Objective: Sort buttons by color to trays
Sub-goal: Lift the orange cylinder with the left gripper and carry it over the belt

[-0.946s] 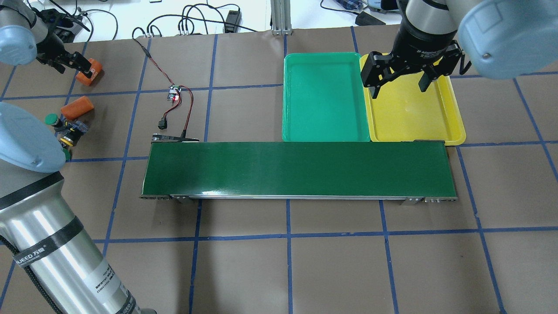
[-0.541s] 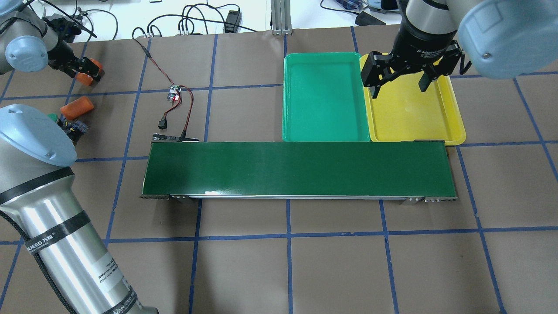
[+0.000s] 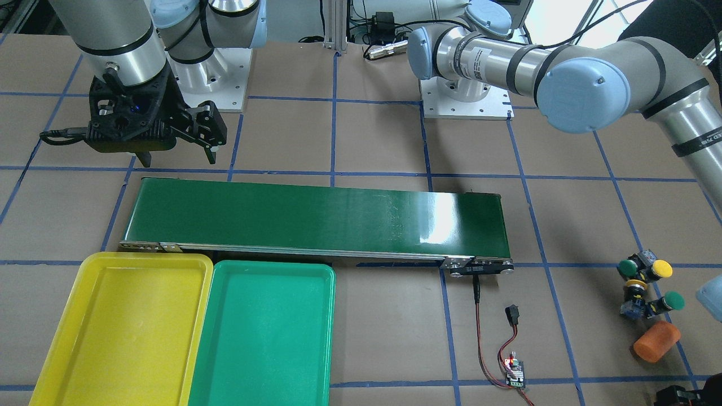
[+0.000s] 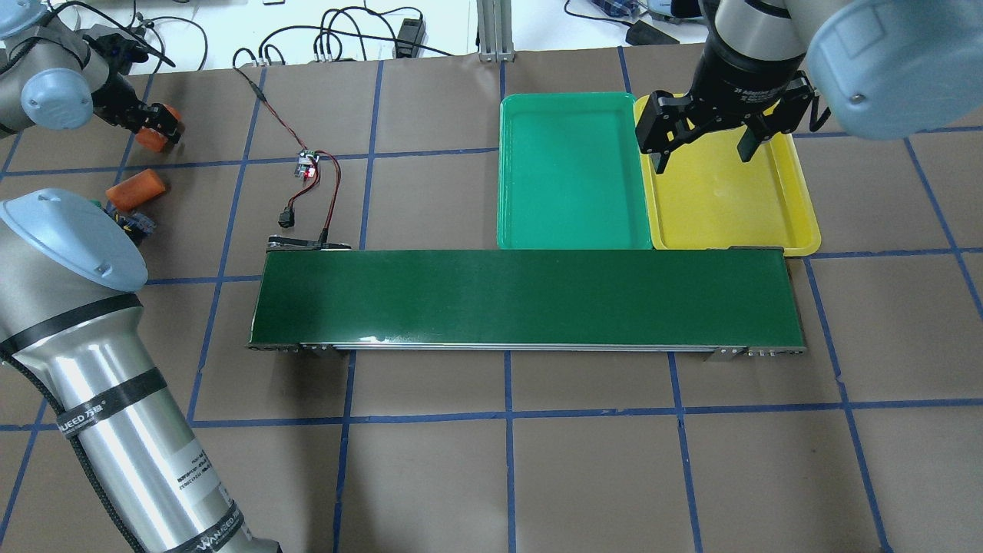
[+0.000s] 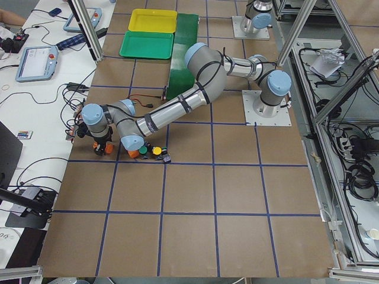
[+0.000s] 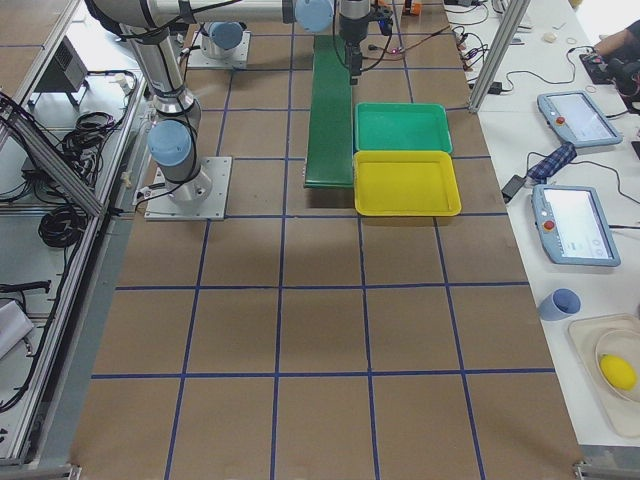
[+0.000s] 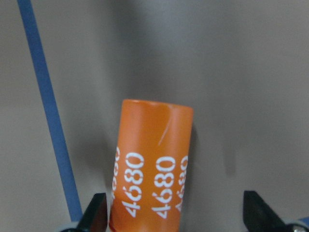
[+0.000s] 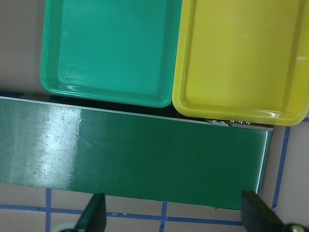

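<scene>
Four buttons (image 3: pixel 647 285): clustered on the table off the belt's (image 3: pixel 316 211) end on the robot's left. They seem to lie on their sides, but are too small to be sure.
Nearer arm: the left; the right is well apart.
Left gripper (image 7: pixel 175 215): fingers spread, straddling the 4680 cylinder (image 7: pixel 154 145), clamping nothing.
Bearing: from that gripper the buttons lie back toward the robot's base, past a second cylinder (image 4: pixel 136 190).
Right gripper (image 4: pixel 703 157): spread wide, holding nothing, near the belt's tray end.
Trays: yellow tray (image 3: pixel 130 332) and green tray (image 3: pixel 265 332), side by side, nothing in them.
</scene>
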Controlling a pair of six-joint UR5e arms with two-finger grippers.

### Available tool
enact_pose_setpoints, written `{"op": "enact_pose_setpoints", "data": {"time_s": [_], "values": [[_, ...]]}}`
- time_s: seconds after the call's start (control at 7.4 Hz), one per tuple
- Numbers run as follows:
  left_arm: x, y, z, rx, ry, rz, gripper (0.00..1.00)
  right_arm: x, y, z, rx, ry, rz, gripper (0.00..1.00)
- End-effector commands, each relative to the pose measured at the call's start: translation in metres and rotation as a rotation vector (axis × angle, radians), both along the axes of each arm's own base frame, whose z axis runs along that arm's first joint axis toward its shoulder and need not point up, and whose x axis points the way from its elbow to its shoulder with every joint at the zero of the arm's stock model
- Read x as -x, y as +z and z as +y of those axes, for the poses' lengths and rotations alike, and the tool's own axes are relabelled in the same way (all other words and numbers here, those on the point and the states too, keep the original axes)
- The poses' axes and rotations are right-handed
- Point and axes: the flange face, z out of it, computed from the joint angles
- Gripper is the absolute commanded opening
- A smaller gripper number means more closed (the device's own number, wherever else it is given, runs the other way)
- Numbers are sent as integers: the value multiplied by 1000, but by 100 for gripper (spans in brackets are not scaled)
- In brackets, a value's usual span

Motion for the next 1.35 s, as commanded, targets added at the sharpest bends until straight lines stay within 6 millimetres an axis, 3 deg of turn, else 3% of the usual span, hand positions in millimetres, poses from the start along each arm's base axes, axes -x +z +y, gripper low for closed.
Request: {"op": "enact_pose_setpoints", "data": {"time_s": [0.0,0.14,0.27,0.54,0.68,0.81,0.95,1.08,1.22], "values": [[16,14,0,-20,-19,44,0,0,0,0,0,0,0,100],[29,22,7,-71,-166,57,0,0,0,0,0,0,0,100],[45,44,10,-87,-312,49,0,0,0,0,0,0,0,100],[133,105,37,-248,-632,126,0,0,0,0,0,0,0,100],[167,136,51,-270,-690,135,0,0,0,0,0,0,0,100],[208,165,68,-300,-812,67,0,0,0,0,0,0,0,100],[256,184,94,-323,-860,51,0,0,0,0,0,0,0,100],[282,187,124,-352,-857,69,0,0,0,0,0,0,0,100],[294,193,163,-380,-783,76,0,0,0,0,0,0,0,100]]}}
